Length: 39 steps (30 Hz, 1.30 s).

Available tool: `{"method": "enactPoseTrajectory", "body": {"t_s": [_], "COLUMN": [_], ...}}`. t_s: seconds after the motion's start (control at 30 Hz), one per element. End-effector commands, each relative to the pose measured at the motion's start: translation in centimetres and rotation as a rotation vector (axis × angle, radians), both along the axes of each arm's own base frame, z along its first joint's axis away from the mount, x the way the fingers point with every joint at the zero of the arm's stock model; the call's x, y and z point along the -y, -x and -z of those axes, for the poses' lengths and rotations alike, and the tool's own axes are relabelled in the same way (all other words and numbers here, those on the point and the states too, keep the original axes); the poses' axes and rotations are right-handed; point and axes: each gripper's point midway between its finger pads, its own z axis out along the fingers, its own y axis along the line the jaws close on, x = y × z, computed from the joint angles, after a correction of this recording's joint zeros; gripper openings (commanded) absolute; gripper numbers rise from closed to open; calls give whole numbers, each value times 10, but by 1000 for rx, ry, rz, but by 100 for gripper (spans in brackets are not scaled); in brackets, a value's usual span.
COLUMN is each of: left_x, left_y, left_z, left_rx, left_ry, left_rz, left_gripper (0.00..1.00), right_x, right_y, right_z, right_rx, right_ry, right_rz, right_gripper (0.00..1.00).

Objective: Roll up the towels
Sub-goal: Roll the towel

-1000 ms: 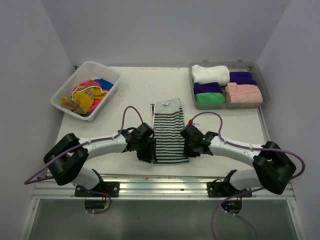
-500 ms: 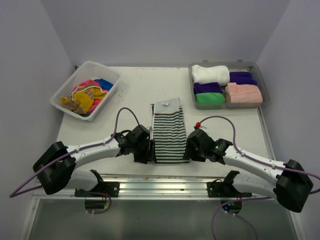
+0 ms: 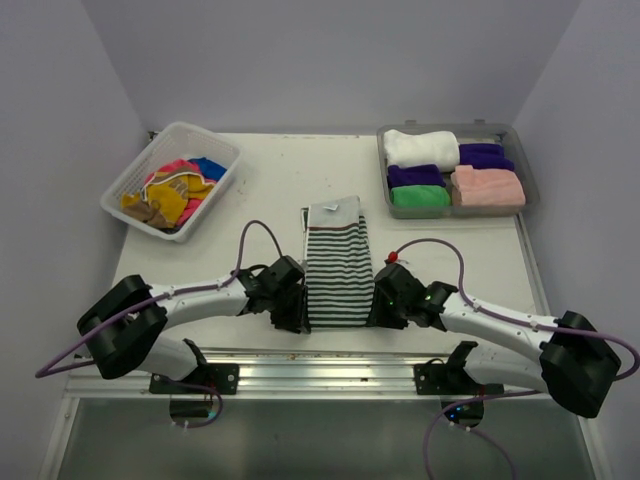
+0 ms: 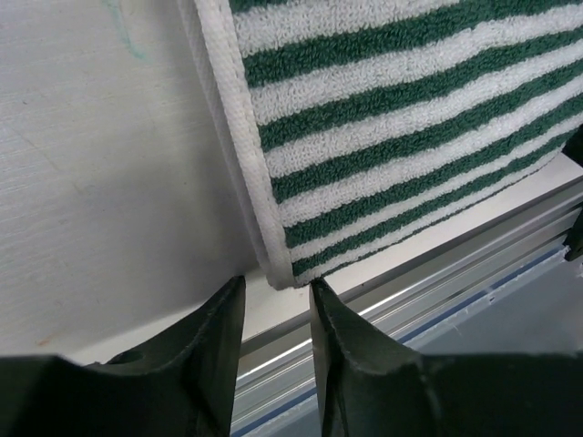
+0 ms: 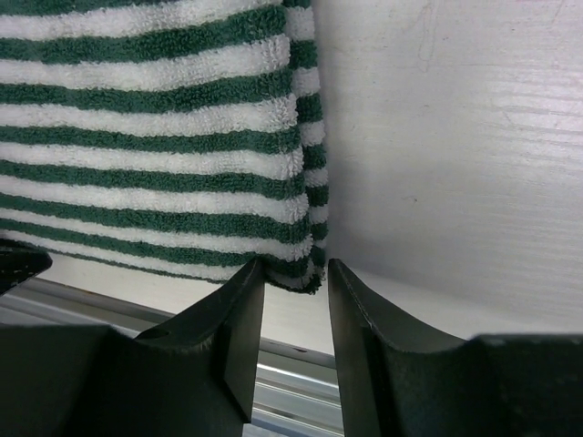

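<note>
A striped towel (image 3: 338, 272) lies flat and lengthwise in the middle of the table, its plain white end farthest from me. My left gripper (image 3: 298, 312) sits low at its near left corner, jaws open. In the left wrist view the towel (image 4: 392, 118) shows its white-hemmed corner right at the tips of the left gripper (image 4: 276, 289), unpinched. My right gripper (image 3: 378, 308) sits at the near right corner, also open. In the right wrist view the towel (image 5: 155, 137) has its corner between the tips of the right gripper (image 5: 296, 266), with a gap on the right side.
A white lattice basket (image 3: 210, 138) at the back left holds loose towels (image 3: 175, 190) in yellow, pink and blue. A grey tray (image 3: 449, 128) at the back right holds rolled towels (image 3: 487, 186). A metal rail (image 3: 330, 368) runs along the table's near edge, just on my side of both grippers.
Both grippers slid a little toward me at the towel's near corners. The right arm stayed low and stretched out, and its jaws opened wider. The towel stayed put.
</note>
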Motion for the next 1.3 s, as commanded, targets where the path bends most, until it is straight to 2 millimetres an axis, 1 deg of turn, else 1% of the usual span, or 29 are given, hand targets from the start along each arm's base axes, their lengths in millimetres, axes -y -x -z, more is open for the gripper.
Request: {"method": "enactPoseTrajectory", "body": {"t_s": [0.0,0.03,0.07,0.13,0.2,0.23,0.27,0.3,0.33,0.4,0.47,0.53,0.6,0.67,0.7,0.77,0.8,0.83,0.9,1.03,1.13,1.2,1.27], "left_x": [7,8,7,9,9,10,10,10,9,8,8,10,11,13,13,14,13,13,13,13,17,20,24], "left_y": [-7,-7,-7,-9,-10,-10,-10,-10,-10,-12,-12,-13,-14,-15,-15,-16,-17,-17,-20,-28,-34,-37,-41], "left_z": [3,2,3,3,3,2,2,1,2,2,2,3,4,3,3,1,0,-3,-8,-28,-45,-53,-60], "left_rx": [23,26,23,30,29,29,29,30,31,38,41,38,33,35,35,34,38,40,53,89,116,124,134], "left_ry": [17,23,19,22,21,24,24,26,20,14,16,18,19,25,23,21,17,14,13,18,42,61,70], "left_rz": [-20,-18,-21,-24,-28,-29,-29,-33,-34,-39,-41,-46,-47,-48,-50,-52,-54,-54,-60,-87,-115,-127,-136], "left_gripper": [35,35,34,33,33,35,37,42,43,44,40,33,29,24,18,11,2,0,0,0,0,0,0], "right_x": [-9,-10,-9,-9,-8,-7,-4,-4,-2,-2,-1,-1,-2,-3,-4,-6,-7,-9,-9,-3,3,5,3], "right_y": [-3,-4,-4,-4,-3,-2,-2,-2,-1,-1,1,2,4,4,4,2,2,0,-2,-12,-20,-25,-31], "right_z": [-3,-5,-5,-5,-5,-5,-4,-6,-5,-6,-4,-3,-2,-3,-3,-6,-7,-10,-16,-37,-49,-51,-58], "right_rx": [11,14,14,13,10,8,8,13,13,15,8,5,1,3,4,12,12,18,29,83,119,132,153], "right_ry": [-41,-44,-42,-41,-36,-32,-20,-24,-20,-24,-23,-24,-28,-38,-42,-53,-55,-61,-61,-23,17,43,50], "right_rz": [10,8,9,14,15,18,22,23,28,29,27,28,28,29,30,30,34,32,32,49,65,69,67], "right_gripper": [36,32,30,28,28,33,36,38,40,41,44,46,46,43,35,22,14,1,0,0,0,0,2]}}
